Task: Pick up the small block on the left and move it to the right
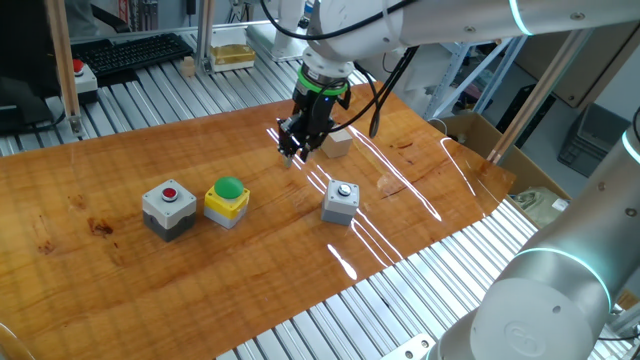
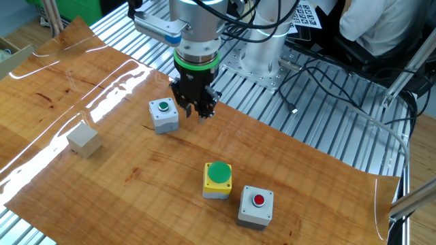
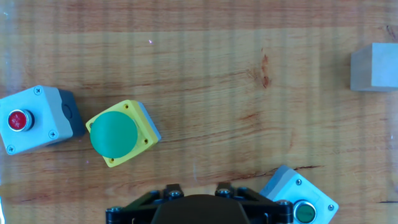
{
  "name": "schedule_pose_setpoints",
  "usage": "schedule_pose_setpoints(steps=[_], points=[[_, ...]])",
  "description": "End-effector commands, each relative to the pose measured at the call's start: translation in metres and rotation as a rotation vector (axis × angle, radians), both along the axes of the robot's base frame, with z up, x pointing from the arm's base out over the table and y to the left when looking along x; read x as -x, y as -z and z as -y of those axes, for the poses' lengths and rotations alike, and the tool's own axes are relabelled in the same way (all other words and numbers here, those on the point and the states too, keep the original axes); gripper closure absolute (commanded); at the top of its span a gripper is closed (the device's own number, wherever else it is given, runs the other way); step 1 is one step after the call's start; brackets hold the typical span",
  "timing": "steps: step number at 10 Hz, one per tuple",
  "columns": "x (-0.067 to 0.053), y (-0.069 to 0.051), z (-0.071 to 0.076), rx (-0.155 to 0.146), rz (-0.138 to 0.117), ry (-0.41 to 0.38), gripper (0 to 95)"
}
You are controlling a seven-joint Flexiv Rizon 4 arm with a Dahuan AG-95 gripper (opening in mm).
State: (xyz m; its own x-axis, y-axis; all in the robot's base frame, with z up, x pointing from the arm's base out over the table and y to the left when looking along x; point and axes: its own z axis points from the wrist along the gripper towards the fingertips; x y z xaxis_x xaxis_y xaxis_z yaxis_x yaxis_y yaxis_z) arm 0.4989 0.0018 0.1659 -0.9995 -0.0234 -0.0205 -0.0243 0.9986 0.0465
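The small block [image 1: 336, 143] is a plain pale wooden cube on the wooden table, just right of and behind my gripper [image 1: 293, 151]. In the other fixed view the small block [image 2: 84, 141] lies far left, well apart from my gripper [image 2: 196, 110]. In the hand view it [image 3: 375, 67] sits at the right edge. My gripper hovers above the table beside the grey box with the green button [image 1: 341, 202]. The fingers stand a little apart with nothing between them. In the hand view only the finger bases [image 3: 199, 188] show at the bottom edge.
A yellow box with a green button [image 1: 227, 201] and a grey box with a red button [image 1: 168, 209] stand at the front left. The grey green-button box [image 2: 164, 114] is right beside the gripper. The table edge and a metal roller frame [image 1: 420, 290] lie in front.
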Motion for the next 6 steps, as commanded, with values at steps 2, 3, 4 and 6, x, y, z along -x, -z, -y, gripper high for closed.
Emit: schedule_pose_setpoints(steps=[2, 3, 4, 6], points=[[0.0, 0.002, 0.0, 0.005, -0.002, -0.008, 95.0], [-0.003, 0.004, 0.002, 0.005, -0.002, -0.01, 95.0], [-0.004, 0.005, 0.002, 0.004, -0.002, -0.01, 95.0], [-0.015, 0.01, 0.011, 0.005, 0.001, -0.023, 95.0]])
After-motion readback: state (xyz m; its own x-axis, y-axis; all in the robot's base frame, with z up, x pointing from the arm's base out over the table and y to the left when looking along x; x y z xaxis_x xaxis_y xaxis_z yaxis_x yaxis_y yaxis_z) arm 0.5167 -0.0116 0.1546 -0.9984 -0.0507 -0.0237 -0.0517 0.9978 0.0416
